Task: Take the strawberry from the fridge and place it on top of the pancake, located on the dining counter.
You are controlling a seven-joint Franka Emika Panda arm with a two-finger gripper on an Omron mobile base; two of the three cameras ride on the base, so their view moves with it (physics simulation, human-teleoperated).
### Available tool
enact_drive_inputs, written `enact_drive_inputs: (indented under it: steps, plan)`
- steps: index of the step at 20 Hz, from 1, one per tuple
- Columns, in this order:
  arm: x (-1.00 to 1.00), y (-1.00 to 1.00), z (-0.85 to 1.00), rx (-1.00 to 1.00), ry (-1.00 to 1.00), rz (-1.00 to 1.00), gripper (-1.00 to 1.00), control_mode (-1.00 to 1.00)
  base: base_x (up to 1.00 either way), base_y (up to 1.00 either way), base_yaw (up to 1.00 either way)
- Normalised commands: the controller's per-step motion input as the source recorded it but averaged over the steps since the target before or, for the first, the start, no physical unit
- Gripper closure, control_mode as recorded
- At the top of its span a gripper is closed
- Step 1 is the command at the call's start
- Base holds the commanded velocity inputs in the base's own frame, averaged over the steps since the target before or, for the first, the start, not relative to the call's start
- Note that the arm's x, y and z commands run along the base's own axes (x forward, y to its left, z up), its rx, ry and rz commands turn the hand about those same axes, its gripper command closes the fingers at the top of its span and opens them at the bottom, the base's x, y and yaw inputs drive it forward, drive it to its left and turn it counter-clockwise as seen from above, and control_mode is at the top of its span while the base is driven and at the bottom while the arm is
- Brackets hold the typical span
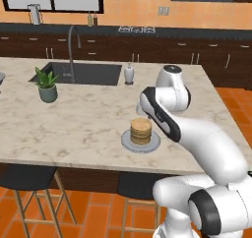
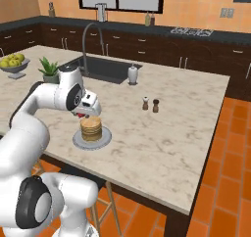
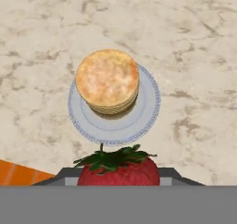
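Strawberry [image 3: 118, 170] is held between the claw's wide-set fingers [image 2: 83, 115], just above and beside the pancake [image 3: 107, 81] on its plate [image 3: 143, 121]. If released off-centre (the stack is small), the fruit could be rolled off onto the dining counter [image 3: 194, 42].

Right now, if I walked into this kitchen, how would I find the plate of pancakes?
Look at the big beige marbled island with the dark sink. Near its front edge, by the stools, sits a round grey plate holding a short golden stack of pancakes, just under the white arm's gripper with its strawberry. Nothing else nearby is a flat tan stack; the plant and soap bottle stand taller.
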Motion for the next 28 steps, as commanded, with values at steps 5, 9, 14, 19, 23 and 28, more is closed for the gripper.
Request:
enact_drive_inputs:
  steps: [5,9,14,19,23,28]
  plan:
    - [0.55,0.09,-0.49,0.0,0.15,0.0,1.0,-1.0,0.0,0.0,0.0]
    - [0.49,0.17,-0.41,0.0,0.09,0.0,1.0,-1.0,0.0,0.0,0.0]
    - [0.35,0.08,-0.28,0.0,0.01,0.0,1.0,-1.0,0.0,0.0,0.0]
    - [0.21,-0.02,-0.24,0.0,0.0,0.0,1.0,-1.0,0.0,0.0,0.0]
    - [-0.08,-0.02,-0.19,0.0,0.0,0.0,1.0,-1.0,0.0,0.0,0.0]
    - [0.0,0.0,-0.21,0.0,0.0,0.0,1.0,-1.0,0.0,0.0,0.0]
